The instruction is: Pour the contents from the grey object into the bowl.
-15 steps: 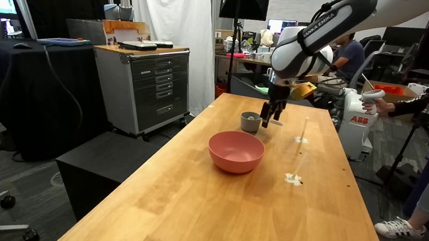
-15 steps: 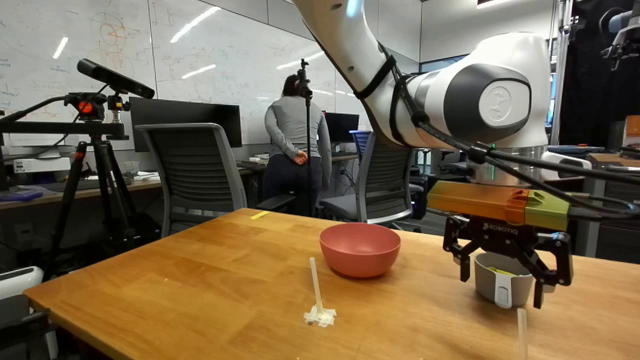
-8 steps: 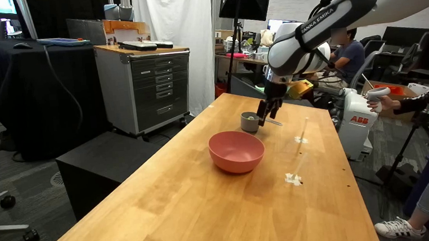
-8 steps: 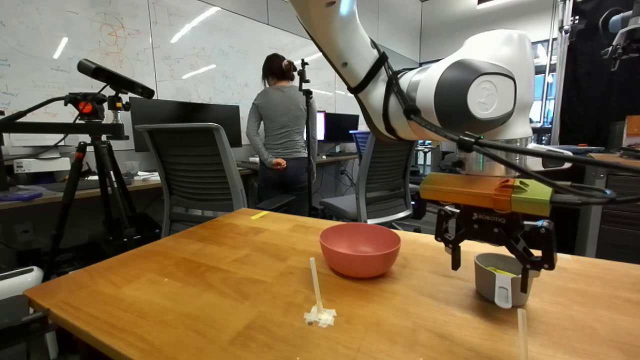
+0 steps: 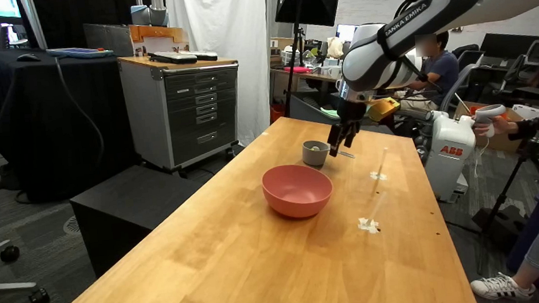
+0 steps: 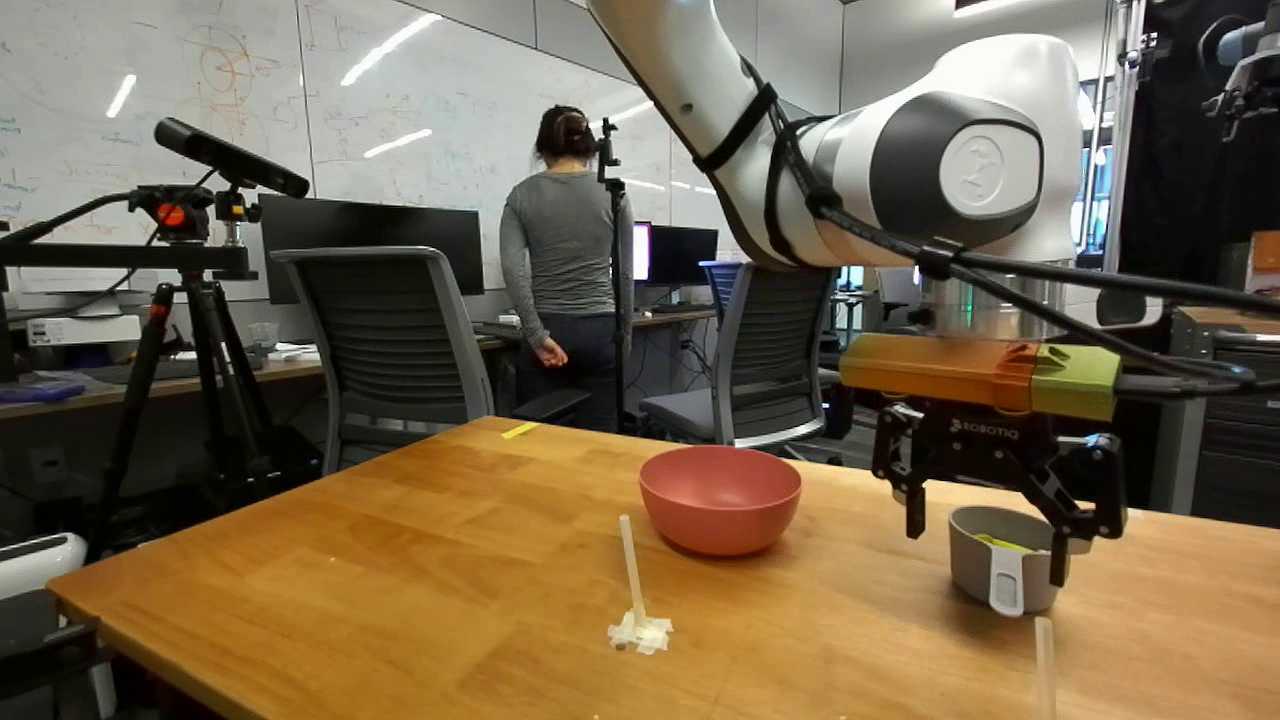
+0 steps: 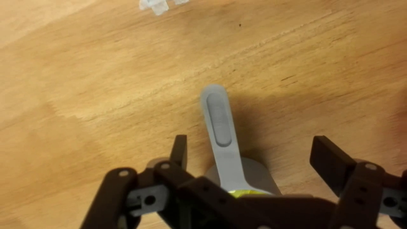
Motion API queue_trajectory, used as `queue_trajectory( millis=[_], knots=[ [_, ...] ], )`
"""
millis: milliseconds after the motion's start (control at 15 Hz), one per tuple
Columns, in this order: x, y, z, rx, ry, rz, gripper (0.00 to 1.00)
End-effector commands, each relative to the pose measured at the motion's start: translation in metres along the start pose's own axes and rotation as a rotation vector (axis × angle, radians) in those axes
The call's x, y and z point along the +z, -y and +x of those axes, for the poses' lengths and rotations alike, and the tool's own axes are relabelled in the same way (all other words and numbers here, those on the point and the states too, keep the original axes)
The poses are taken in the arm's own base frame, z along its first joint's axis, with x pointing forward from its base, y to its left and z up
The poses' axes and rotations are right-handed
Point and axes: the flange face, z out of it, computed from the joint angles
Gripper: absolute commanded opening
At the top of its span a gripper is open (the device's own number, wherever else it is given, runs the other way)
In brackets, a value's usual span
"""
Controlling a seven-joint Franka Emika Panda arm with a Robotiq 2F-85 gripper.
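Note:
The grey cup (image 5: pixel 315 156) stands upright on the table, with a light grey handle (image 7: pixel 222 133) sticking out from its rim. It also shows in an exterior view (image 6: pixel 972 568). Yellow-green contents (image 6: pixel 1000 543) lie inside it; only a sliver of them (image 7: pixel 246 192) shows in the wrist view. The pink-red bowl (image 6: pixel 720 520) stands a short way from the cup and looks empty in both exterior views (image 5: pixel 298 202). My gripper (image 6: pixel 987 550) is open and empty above the cup, its fingers (image 7: pixel 248 143) apart on either side of the handle, not touching it.
Two thin translucent sticks (image 5: pixel 382 162) (image 6: pixel 632 570) stand up from the table, fixed with white tape. A yellow tape strip (image 6: pixel 520 430) marks the table's far end. A black box (image 5: pixel 132 197) stands beside the table. A person holds a controller (image 5: pixel 488 115) nearby.
My gripper has risen a little and shifted slightly sideways over the cup, staying open. The cup and bowl have not moved. The person in the background has straightened up.

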Motion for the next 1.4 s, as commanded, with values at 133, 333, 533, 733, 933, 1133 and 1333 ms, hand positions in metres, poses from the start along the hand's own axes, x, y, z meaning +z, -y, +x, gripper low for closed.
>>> queue_trajectory(
  millis=[133, 333, 533, 733, 933, 1133, 1333],
  knots=[
    [-0.018, -0.010, -0.019, -0.009, 0.015, -0.005, 0.87],
    [-0.014, -0.017, -0.022, -0.001, 0.019, -0.007, 0.96],
    [-0.008, -0.023, -0.025, 0.004, 0.023, -0.004, 1.00],
    [-0.006, -0.027, -0.025, 0.007, 0.025, -0.002, 1.00],
    [-0.003, -0.028, -0.022, 0.011, 0.024, -0.003, 1.00],
    [0.000, -0.029, -0.018, 0.018, 0.024, -0.003, 1.00],
    [0.001, -0.028, -0.015, 0.018, 0.022, -0.003, 1.00]
  ],
)
